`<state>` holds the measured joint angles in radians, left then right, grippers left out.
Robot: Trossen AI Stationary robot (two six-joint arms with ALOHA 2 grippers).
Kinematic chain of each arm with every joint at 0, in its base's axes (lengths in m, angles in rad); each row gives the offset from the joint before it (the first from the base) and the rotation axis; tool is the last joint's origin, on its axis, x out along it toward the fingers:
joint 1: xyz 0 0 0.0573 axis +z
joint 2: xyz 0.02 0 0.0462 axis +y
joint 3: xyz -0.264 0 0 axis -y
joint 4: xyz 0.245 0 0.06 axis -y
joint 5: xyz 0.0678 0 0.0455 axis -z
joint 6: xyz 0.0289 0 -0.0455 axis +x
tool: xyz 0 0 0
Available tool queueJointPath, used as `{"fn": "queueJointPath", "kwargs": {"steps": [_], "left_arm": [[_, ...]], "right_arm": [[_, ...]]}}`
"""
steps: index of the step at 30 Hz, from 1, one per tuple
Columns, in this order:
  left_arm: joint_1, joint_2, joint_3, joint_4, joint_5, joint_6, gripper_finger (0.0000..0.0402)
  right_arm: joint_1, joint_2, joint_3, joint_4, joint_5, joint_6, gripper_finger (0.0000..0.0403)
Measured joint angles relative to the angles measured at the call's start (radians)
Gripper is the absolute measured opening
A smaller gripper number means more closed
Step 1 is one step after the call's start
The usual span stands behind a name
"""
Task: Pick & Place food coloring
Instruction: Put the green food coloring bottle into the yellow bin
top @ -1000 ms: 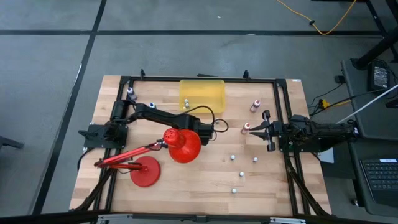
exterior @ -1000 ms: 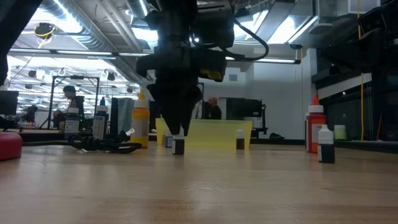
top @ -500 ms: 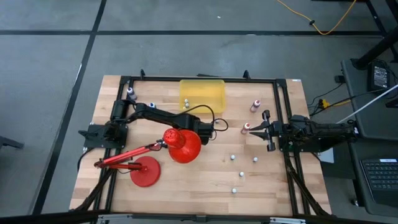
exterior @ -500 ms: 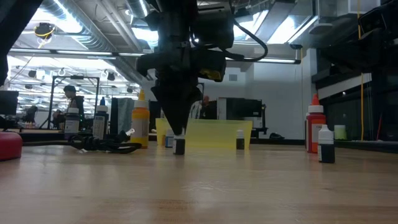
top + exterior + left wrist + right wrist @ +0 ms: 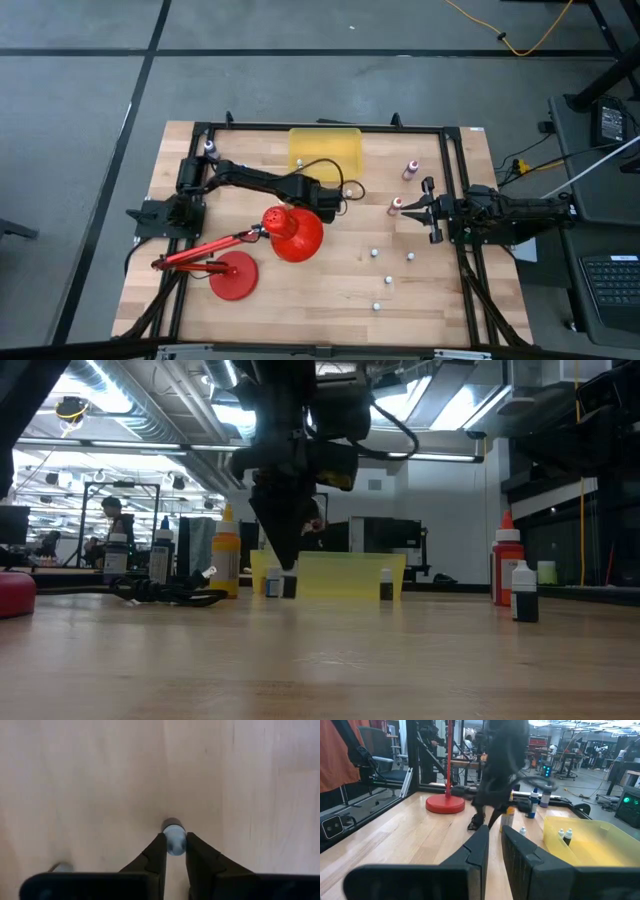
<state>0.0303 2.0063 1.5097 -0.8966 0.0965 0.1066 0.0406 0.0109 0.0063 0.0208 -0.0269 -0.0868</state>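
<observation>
A tiny food coloring bottle (image 5: 174, 836) with a pale cap and dark body (image 5: 289, 588) hangs just above the wooden table near its middle, with my left gripper (image 5: 174, 851) (image 5: 333, 197) shut on it. It is a little short of the yellow bin (image 5: 325, 152). Several more small bottles (image 5: 390, 281) stand loose on the table's right half, and two pink ones (image 5: 410, 168) stand farther back. My right gripper (image 5: 430, 211) waits slightly open at the table's right edge, level, holding nothing. My left gripper pinches the bottle's pale cap (image 5: 173, 831) between its two fingertips (image 5: 159, 851). The fingers come from above, pointing almost straight down. The bottle hangs upright below them, its dark body (image 5: 289, 590) a little clear of the table.
A red desk lamp (image 5: 293, 234) stands close on the near side of my left gripper, its base (image 5: 233, 276) at the near left. The yellow bin holds a bottle (image 5: 300, 166). Taller bottles (image 5: 210, 150) stand at the far left corner. A black frame (image 5: 453, 160) rims the table.
My left gripper has shut on the small bottle and lifted it slightly off the table, drifting toward the far edge and the yellow bin. The bottle has stayed upright.
</observation>
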Motion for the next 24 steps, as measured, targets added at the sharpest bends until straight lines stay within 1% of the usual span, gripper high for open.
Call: {"fn": "queueJointPath", "kwargs": {"steps": [5,14,20,24], "left_arm": [[0.039,-0.050,0.000,0.016,-0.003,0.000,0.0047],[0.130,-0.200,0.000,0.022,-0.022,0.009,0.0048],[0.217,-0.262,0.001,0.032,-0.125,0.000,0.0047],[0.281,-0.265,0.001,0.032,-0.198,-0.015,0.0047]], "right_arm": [[0.000,0.000,0.000,0.000,0.000,0.000,0.0056],[0.000,0.000,0.000,0.000,0.000,0.000,0.0056],[0.000,0.000,0.000,0.000,0.000,0.000,0.0056],[0.000,0.000,0.000,0.000,0.000,0.000,0.0056]]}}
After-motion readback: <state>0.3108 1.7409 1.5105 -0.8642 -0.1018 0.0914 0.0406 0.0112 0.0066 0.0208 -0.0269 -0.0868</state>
